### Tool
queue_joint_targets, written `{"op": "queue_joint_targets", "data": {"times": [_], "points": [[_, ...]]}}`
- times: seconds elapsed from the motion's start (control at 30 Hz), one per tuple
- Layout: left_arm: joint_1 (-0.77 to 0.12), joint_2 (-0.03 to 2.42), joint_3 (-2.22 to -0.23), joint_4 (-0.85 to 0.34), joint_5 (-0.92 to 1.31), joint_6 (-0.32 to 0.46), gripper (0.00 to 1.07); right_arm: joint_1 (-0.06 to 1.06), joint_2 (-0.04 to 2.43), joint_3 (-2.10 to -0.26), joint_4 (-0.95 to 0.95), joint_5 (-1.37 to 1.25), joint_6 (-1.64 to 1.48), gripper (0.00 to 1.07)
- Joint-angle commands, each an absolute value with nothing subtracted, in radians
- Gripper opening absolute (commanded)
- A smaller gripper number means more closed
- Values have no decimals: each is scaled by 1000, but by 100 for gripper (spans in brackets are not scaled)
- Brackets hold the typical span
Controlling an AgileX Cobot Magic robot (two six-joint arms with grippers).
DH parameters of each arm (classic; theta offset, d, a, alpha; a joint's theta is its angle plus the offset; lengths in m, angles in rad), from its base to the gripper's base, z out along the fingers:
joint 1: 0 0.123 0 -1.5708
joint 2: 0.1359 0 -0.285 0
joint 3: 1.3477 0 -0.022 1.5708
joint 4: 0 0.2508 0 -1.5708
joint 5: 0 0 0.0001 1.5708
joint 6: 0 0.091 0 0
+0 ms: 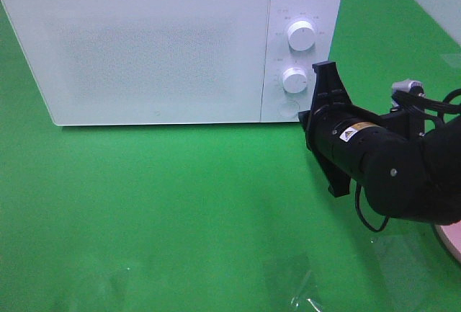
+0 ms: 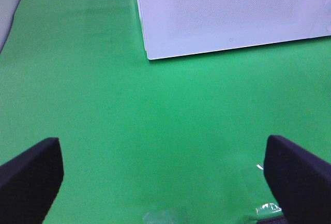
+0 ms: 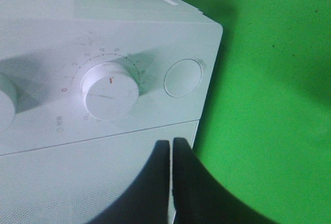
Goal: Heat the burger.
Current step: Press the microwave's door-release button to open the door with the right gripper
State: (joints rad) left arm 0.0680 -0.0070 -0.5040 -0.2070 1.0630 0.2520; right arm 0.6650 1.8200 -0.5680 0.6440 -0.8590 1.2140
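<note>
There's the right gripper, pinched shut and empty, by the round button on the microwave. Only the left wrist view catches the left gripper: spread wide, holding nothing.

One microwave, two dials, one round button, two end effectors

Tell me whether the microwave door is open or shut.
Shut. The microwave door sits flush with the control panel, with no gap at its edges and no interior showing.
</note>
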Motion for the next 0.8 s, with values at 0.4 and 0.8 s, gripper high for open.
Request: {"op": "queue_joint_targets", "data": {"times": [0.4, 0.8], "points": [[63, -25, -504, -212, 1050, 251, 98, 570, 1963, -667, 435, -843, 1414, 0], [63, -25, -504, -212, 1050, 251, 98, 513, 2042, -772, 401, -809, 1418, 0]]}}
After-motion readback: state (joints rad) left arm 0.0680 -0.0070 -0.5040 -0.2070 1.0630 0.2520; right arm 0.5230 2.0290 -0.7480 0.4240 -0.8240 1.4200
